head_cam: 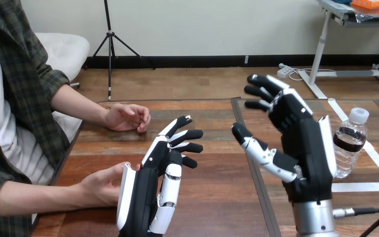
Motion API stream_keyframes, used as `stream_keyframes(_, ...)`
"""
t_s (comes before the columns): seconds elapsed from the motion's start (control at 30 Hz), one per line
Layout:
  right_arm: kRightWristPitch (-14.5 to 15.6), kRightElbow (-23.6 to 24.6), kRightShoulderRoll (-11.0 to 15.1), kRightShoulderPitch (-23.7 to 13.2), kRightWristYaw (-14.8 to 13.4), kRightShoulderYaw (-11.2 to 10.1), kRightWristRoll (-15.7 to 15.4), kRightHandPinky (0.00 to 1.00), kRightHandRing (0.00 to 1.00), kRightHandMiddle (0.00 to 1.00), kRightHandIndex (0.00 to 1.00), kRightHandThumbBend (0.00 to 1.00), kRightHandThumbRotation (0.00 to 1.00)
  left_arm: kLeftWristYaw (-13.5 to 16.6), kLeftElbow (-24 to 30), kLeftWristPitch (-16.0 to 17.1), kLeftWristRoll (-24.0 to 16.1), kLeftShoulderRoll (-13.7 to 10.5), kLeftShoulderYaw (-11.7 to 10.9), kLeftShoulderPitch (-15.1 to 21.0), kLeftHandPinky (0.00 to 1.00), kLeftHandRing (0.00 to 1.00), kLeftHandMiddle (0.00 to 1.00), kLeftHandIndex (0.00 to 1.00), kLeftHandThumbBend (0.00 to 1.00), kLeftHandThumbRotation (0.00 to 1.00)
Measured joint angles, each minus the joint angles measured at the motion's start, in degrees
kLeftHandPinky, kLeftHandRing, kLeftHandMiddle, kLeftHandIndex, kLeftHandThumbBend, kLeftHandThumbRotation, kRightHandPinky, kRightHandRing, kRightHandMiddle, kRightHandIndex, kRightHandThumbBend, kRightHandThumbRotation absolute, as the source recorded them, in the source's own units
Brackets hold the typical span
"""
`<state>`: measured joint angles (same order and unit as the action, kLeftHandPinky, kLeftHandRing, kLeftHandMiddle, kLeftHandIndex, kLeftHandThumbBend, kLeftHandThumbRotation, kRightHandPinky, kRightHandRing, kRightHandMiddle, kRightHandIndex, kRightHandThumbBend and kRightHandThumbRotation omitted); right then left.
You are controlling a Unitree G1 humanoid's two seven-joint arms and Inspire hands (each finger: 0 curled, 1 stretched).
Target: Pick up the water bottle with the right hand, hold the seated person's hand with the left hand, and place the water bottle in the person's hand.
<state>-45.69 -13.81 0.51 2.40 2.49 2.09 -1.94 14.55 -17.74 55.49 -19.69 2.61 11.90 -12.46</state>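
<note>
Hovering just left of the bottle, my right hand was spread open, empty | bottle stood upright on the table | left hand open, farther left | risk: sideways reach could topple bottle.

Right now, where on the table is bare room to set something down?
Free: the wood between left hand and right hand, up to the table's far edge. Crowded: the person's nearer hand and farther hand by the left hand; the water bottle beside the right hand.
</note>
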Motion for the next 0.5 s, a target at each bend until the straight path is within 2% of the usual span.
stream_keyframes(0.07, -0.04, -0.01, 0.02, -0.21, 0.29, -0.19, 0.43, 0.69, 0.78, 0.81, 0.75, 0.60, 0.01, 0.00, 0.00, 0.00, 0.00, 0.00, -0.01, 0.00, 0.53, 0.66, 0.74, 0.83, 0.08, 1.00)
stream_keyframes(0.1, -0.80, -0.07, 0.23, -2.07, 0.29, -0.89, 1.04, 0.72, 0.79, 0.81, 0.75, 0.62, 0.00, 0.00, 0.00, 0.00, 0.00, 0.00, -0.01, 0.01, 0.53, 0.66, 0.74, 0.83, 0.08, 1.00)
stream_keyframes(0.17, -0.90, -0.09, 0.40, -2.35, -0.18, -1.34, 0.09, 0.75, 0.80, 0.81, 0.75, 0.65, 0.03, 0.00, 0.00, 0.00, 0.00, 0.00, -0.01, 0.02, 0.53, 0.67, 0.74, 0.83, 0.08, 1.00)
stream_keyframes(0.27, -1.51, -0.17, 0.83, -2.95, -3.30, -2.84, -5.35, 0.78, 0.82, 0.81, 0.75, 0.67, 0.08, -0.02, -0.01, 0.00, 0.00, 0.00, 0.02, 0.04, 0.53, 0.67, 0.75, 0.83, 0.08, 1.00)
stream_keyframes(0.4, -2.07, -0.16, 2.68, -4.15, -7.31, -4.87, -13.09, 0.81, 0.83, 0.81, 0.76, 0.70, 0.16, -0.04, -0.01, -0.01, 0.01, 0.00, 0.01, 0.12, 0.53, 0.67, 0.75, 0.83, 0.08, 1.00)
stream_keyframes(0.5, -2.02, -0.16, 4.29, -5.15, -9.84, -6.10, -16.88, 0.82, 0.84, 0.82, 0.77, 0.71, 0.20, -0.04, -0.01, -0.01, 0.03, 0.00, 0.00, 0.17, 0.53, 0.67, 0.75, 0.83, 0.08, 1.00)
